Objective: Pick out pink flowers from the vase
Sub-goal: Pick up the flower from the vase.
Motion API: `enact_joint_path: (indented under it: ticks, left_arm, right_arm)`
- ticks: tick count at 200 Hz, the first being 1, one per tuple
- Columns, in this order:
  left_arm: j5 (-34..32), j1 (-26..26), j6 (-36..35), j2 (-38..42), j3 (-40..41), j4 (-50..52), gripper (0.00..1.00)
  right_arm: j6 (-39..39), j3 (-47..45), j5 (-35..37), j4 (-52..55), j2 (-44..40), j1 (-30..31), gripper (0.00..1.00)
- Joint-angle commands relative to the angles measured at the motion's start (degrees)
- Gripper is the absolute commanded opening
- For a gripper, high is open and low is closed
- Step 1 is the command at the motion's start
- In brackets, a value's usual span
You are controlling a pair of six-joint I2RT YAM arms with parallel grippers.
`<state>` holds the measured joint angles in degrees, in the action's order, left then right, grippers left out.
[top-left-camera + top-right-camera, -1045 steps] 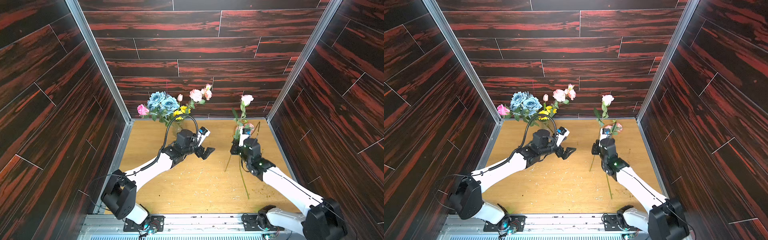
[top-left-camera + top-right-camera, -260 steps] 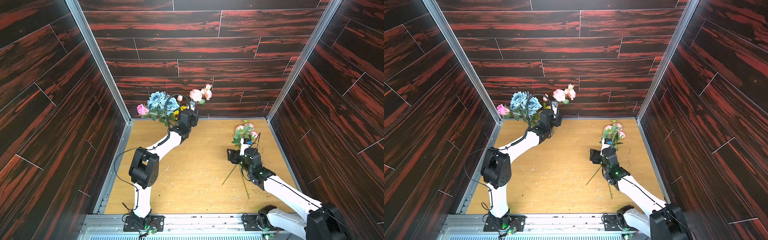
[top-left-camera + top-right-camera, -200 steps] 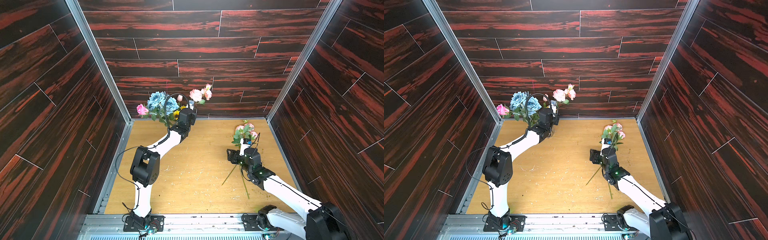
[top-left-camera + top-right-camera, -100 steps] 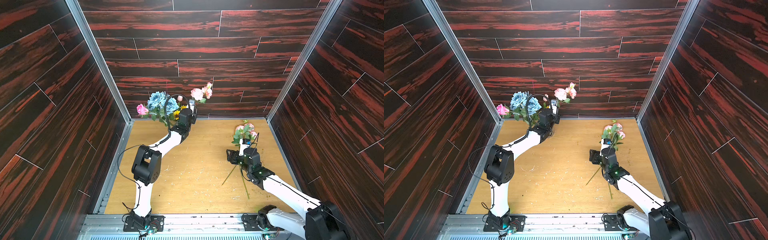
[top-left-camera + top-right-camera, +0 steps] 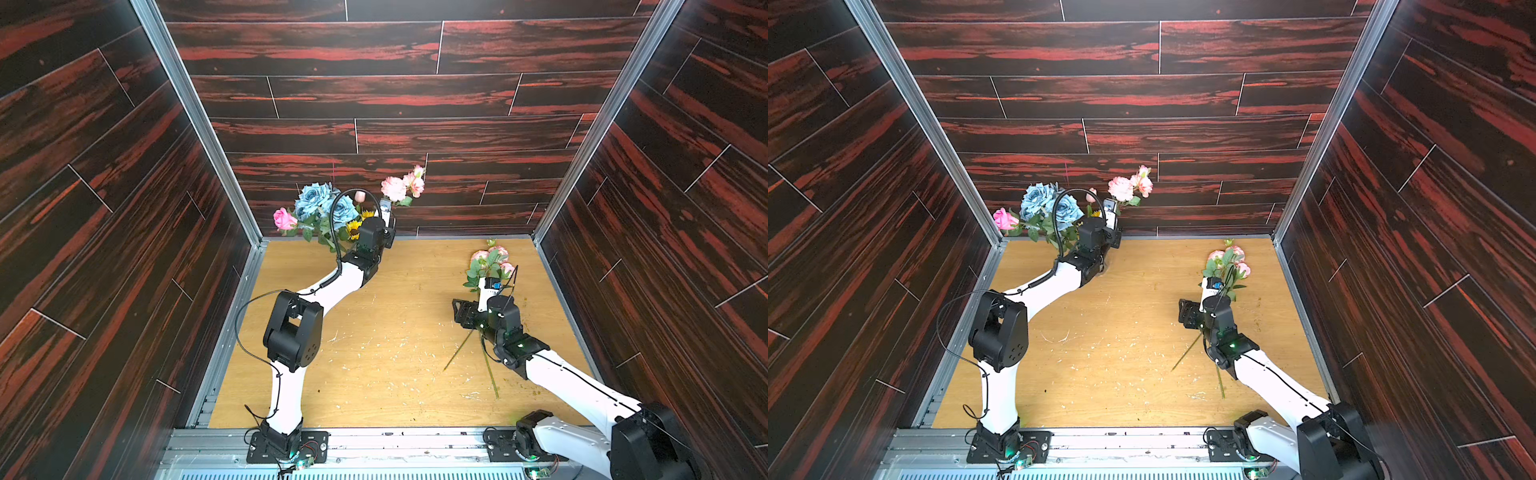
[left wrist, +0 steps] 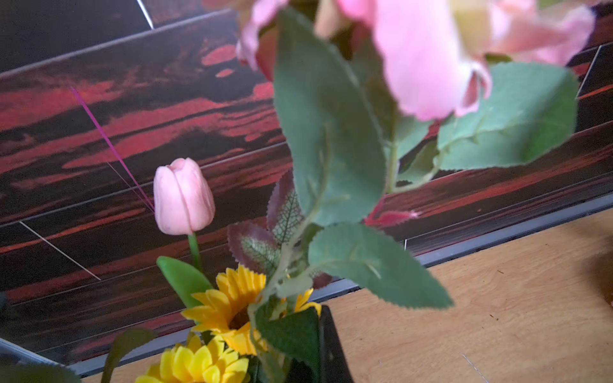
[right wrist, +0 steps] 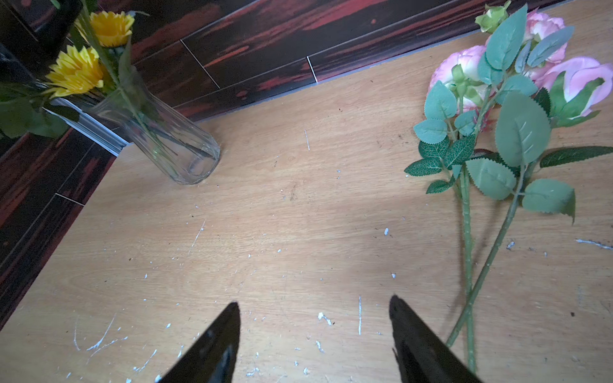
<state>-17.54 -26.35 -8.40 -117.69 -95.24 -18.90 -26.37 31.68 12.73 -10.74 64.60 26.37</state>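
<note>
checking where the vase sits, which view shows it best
Right wrist view: the glass vase stands on the table, stems inside. In both top views the left arm blocks it; the left wrist view shows only flowers and leaves.

Tabletop (image 5: 1100, 374): light wood, scuffed with white marks.

At 11 o'clock stands a bouquet of blue roses (image 5: 1044, 201). A pink rose (image 5: 1005, 219) is at their 9 o'clock; a tulip bud (image 5: 1091, 194) and a pink spray (image 5: 1127, 187) are at their 3 o'clock. The left gripper (image 5: 1116, 237) is closed just below the spray.

At 2 o'clock, pink flowers (image 5: 1227, 259) lie flat, their stems (image 5: 1220, 380) running toward 6 o'clock. The right gripper (image 5: 1187, 312), jaws apart and empty, sits at their 7 o'clock.
</note>
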Motion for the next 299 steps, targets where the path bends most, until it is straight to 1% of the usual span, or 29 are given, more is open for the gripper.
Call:
enact_joint_path:
  ticks: [1,70,72,76,90,97,101,109,114,119,129,168,184,192,214,226,240,251,258,278,299]
  left_arm:
    - [0.6,0.3,-0.8,4.3,-0.6,-0.5,0.0]
    - [1.1,0.5,-1.7,5.4,-1.5,1.2,0.0]
    - [1.2,0.5,-1.6,5.4,-1.6,1.3,0.02]
    - [1.2,0.5,-1.5,5.3,-1.5,1.5,0.1]
    - [1.8,0.6,-1.4,5.3,-1.1,1.8,0.42]
    - [1.8,0.5,-1.4,5.3,-0.8,1.6,0.57]
    - [1.8,0.6,-1.3,5.3,-0.7,1.5,0.64]
    - [1.7,0.6,-1.3,5.1,-0.6,1.5,0.73]
    - [1.5,0.6,-1.4,5.0,-0.6,1.5,0.76]
    - [1.5,0.6,-1.4,4.8,-0.8,1.5,0.78]
    - [1.5,0.6,-1.7,4.4,-1.2,1.7,0.79]
    - [1.4,0.9,-2.9,1.9,-4.9,3.7,0.79]
    - [1.5,1.2,-2.9,0.4,-6.8,5.0,0.74]
    - [1.6,1.3,-2.9,-0.4,-7.6,5.4,0.7]
    - [2.3,1.7,-2.7,-1.8,-9.2,6.6,0.53]
    - [2.3,1.7,-2.7,-2.4,-9.8,7.1,0.46]
    - [2.6,1.7,-2.7,-2.8,-10.2,7.5,0.42]
    - [2.7,1.7,-2.8,-3.1,-10.6,7.8,0.32]
    - [2.9,1.8,-2.8,-3.2,-10.8,8.0,0.27]
    - [3.6,1.8,-2.6,-3.1,-11.4,8.6,0.17]
    - [4.1,1.8,-2.6,-2.5,-11.9,8.7,0.09]
  right_arm:
    - [-0.2,0.7,-0.3,0.0,0.2,0.3,0.73]
    - [-0.2,0.8,-0.7,0.1,0.1,0.2,0.73]
    - [-0.2,0.7,-0.7,0.2,0.1,0.3,0.73]
    - [-0.2,0.7,-0.8,0.1,0.1,0.3,0.73]
    - [-0.2,0.8,-0.8,0.2,0.1,0.3,0.73]
    - [-0.1,0.8,-0.9,0.2,0.1,0.3,0.73]
    - [-0.1,0.8,-0.9,0.2,0.2,0.3,0.73]
    - [-0.1,0.8,-0.9,0.2,0.2,0.3,0.73]
    - [-0.2,0.8,-1.0,0.3,0.2,0.3,0.73]
    - [-0.2,0.8,-1.0,0.2,0.2,0.2,0.73]
    - [-0.2,0.9,-1.1,0.3,0.3,0.2,0.73]
    - [-0.1,1.0,-1.5,0.3,0.4,0.3,0.73]
    - [0.0,1.1,-1.5,0.3,0.4,0.3,0.73]
    - [0.0,1.1,-1.5,0.3,0.4,0.2,0.73]
    - [0.0,1.1,-1.5,0.3,0.5,0.3,0.73]
    - [0.0,1.1,-1.6,0.3,0.5,0.3,0.73]
    - [0.0,1.2,-1.7,0.3,0.6,0.2,0.73]
    - [0.0,1.1,-1.7,0.3,0.7,0.2,0.73]
    - [0.0,1.2,-1.7,0.3,0.7,0.2,0.73]
    - [0.0,1.2,-1.7,0.3,0.7,0.3,0.73]
    - [0.0,1.2,-1.7,0.4,0.8,0.3,0.73]
